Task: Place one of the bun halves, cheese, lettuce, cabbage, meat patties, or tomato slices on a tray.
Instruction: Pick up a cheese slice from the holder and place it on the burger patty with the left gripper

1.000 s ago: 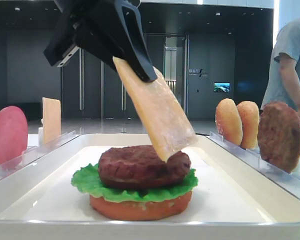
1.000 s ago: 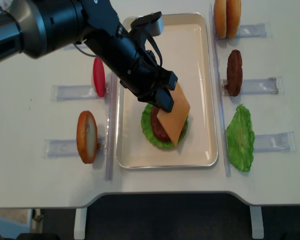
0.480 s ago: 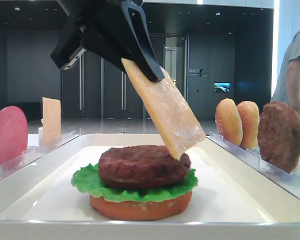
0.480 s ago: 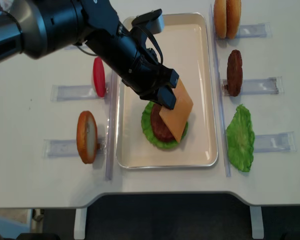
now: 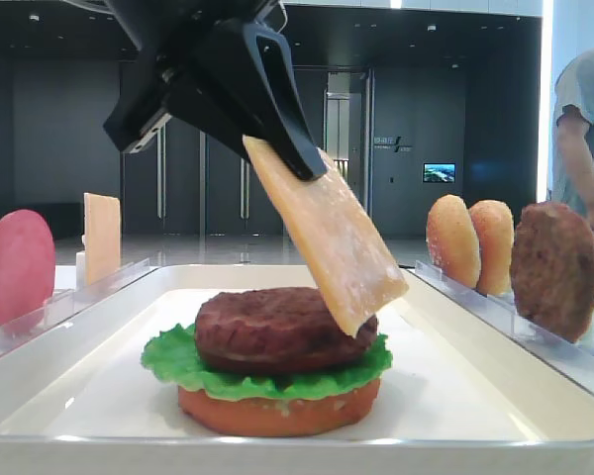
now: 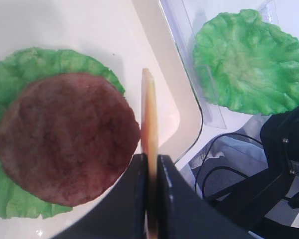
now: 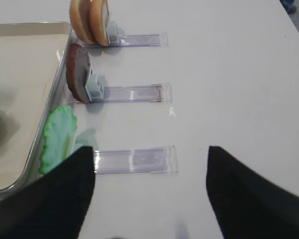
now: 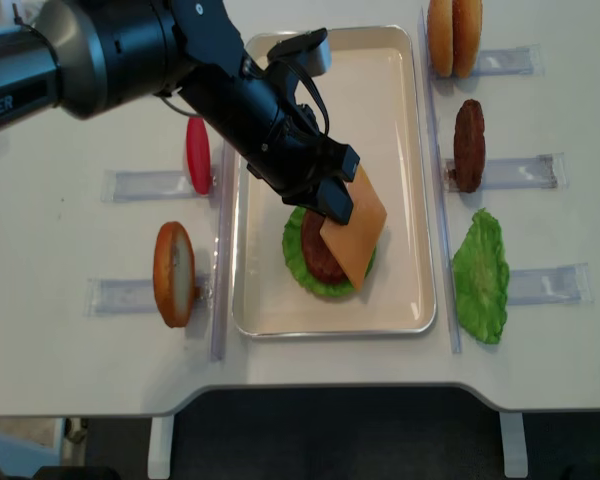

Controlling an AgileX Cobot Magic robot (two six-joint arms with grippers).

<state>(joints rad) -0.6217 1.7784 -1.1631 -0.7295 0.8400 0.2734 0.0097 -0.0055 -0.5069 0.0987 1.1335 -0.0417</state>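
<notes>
Gripping the cheese (image 5: 327, 237) over the patty (image 5: 277, 329) — left pincer (image 8: 332, 205), arm lettering partly legible: "IPER".

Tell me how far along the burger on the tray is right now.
Done: a bun half, lettuce and a meat patty are stacked on the tray. In hand: the left hand is shut on the cheese slice, hanging tilted with its lower corner at the patty's right edge. Left: laying the cheese flat and letting go. The right hand is open and empty beside the tray.
</notes>
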